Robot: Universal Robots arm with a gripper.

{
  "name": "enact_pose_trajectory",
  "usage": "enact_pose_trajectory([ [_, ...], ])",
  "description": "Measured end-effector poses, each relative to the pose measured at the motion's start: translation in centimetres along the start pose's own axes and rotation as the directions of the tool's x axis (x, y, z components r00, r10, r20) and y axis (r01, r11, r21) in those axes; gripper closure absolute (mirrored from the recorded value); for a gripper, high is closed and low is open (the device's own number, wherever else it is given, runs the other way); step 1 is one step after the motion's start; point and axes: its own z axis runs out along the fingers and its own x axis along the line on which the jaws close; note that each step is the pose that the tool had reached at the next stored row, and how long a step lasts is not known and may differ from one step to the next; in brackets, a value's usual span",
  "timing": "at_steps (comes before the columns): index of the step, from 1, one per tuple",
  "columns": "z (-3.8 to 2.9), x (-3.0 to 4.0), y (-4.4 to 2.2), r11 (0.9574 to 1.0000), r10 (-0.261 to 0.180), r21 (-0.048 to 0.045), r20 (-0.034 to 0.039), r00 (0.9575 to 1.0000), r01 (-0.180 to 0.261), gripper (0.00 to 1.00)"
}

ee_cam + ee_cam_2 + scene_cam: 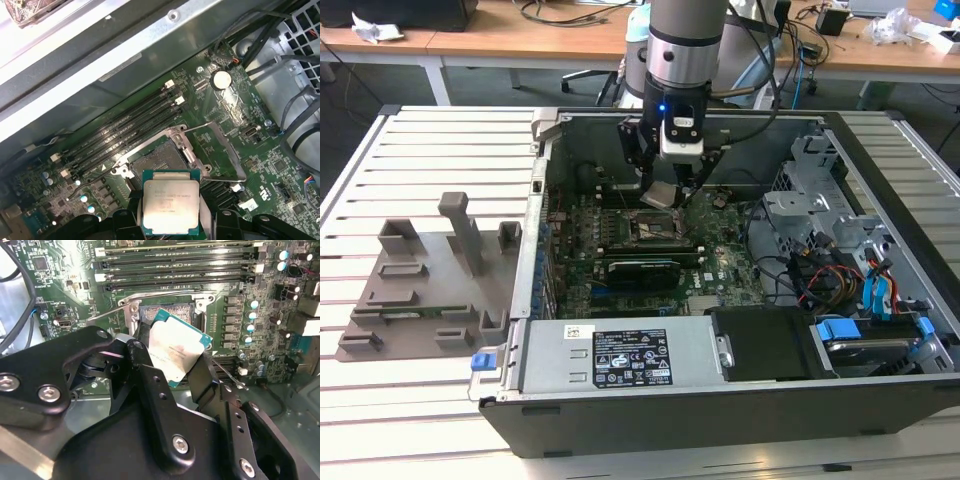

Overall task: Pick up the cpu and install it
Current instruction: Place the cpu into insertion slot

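Note:
The cpu is a flat square chip with a silvery top, tilted and held in the air just above the motherboard's open socket. My gripper is shut on it, black fingers clamping two opposite edges. In the second wrist view the cpu shows a teal rim and hangs over the socket, whose metal frame is swung open. The first wrist view has the cpu in front of the socket, not touching it.
The open computer case lies on a slatted white table, with memory slots beside the socket, a power supply in front and drive bays with cables at the exterior view's right. A grey tray with upright blocks sits at the left.

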Motion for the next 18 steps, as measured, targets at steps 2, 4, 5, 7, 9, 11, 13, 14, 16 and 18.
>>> enact_pose_trajectory([
  [2, 0.01, 0.0, 0.0, 0.9997, 0.024, 0.0003, -0.0009, 0.9997, -0.024, 0.45],
  [4, 0.02, 0.0, 0.0, 0.9992, 0.04, 0.0005, -0.0016, 0.9992, -0.04, 0.45],
  [5, 0.02, 0.0, 0.0, 0.999, 0.046, 0.0005, -0.0017, 0.9989, -0.046, 0.45],
  [7, 0.03, 0.0, 0.0, 0.9983, 0.058, 0.0007, -0.0022, 0.9983, -0.058, 0.45],
  [9, 0.04, 0.0, 0.0, 0.9973, 0.073, 0.0008, -0.0028, 0.9973, -0.073, 0.45],
  [11, 0.05, 0.0, 0.0, 0.995, 0.1, 0.0012, -0.0038, 0.995, -0.1, 0.45],
  [13, 0.05, 0.0, 0.0, 0.9938, 0.111, 0.0014, -0.0042, 0.9938, -0.111, 0.45],
  [14, 0.05, 0.0, 0.0, 0.9928, 0.12, 0.0015, -0.0045, 0.9928, -0.12, 0.45],
  [16, 0.06, 0.0, 0.0, 0.9902, 0.139, 0.0018, -0.0052, 0.9902, -0.139, 0.45],
  [18, 0.06, 0.0, 0.0, 0.9874, 0.158, 0.0021, -0.0059, 0.9873, -0.158, 0.45],
])
